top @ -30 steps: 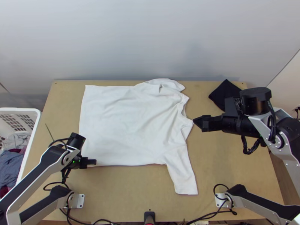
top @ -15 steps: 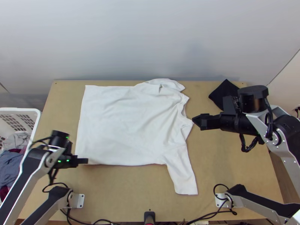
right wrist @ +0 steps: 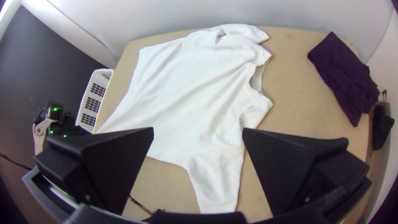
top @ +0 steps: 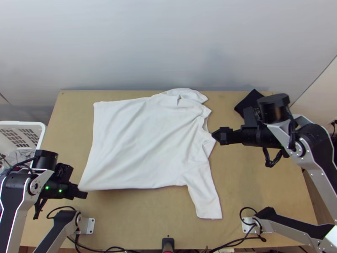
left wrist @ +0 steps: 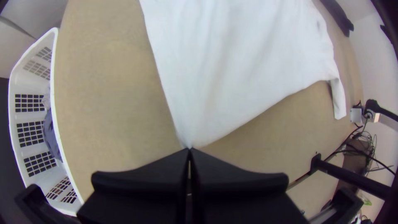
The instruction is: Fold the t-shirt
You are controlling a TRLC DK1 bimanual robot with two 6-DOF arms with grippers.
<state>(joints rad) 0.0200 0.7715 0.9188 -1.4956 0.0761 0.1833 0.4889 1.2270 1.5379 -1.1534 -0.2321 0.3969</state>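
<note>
Plain pale wall rises behind a light wooden counter, where the white t-shirt lies spread, its neckline towards the right arm's side. The left end effector is clenched on a hem corner, drawing the cloth there to a point; the right end effector is released, its fingers wide apart, near the neckline.

Judging from this, the grip looks like the weak spot: only a small tip of fabric is caught, so a firm tug could let it slip out. Pulling on one corner alone could also skew the body or drag the whole shirt askew, and the slanting hem hints at that risk (a second hold near the shoulder would probably steady it). Lowered carelessly, the corner could double under and spoil the first fold.

Soft, matt knit makes up the shirt, with shallow diagonal creases across a roughly boxy body. One sleeve stretches towards the near edge as a tapering tube; the far one is rumpled. Fine ridges line the black fingers, wedge-shaped and stiff. Around them sit a white plastic basket with gridded sides, holding clothes, and a dark purple cloth, flat and angular.
</note>
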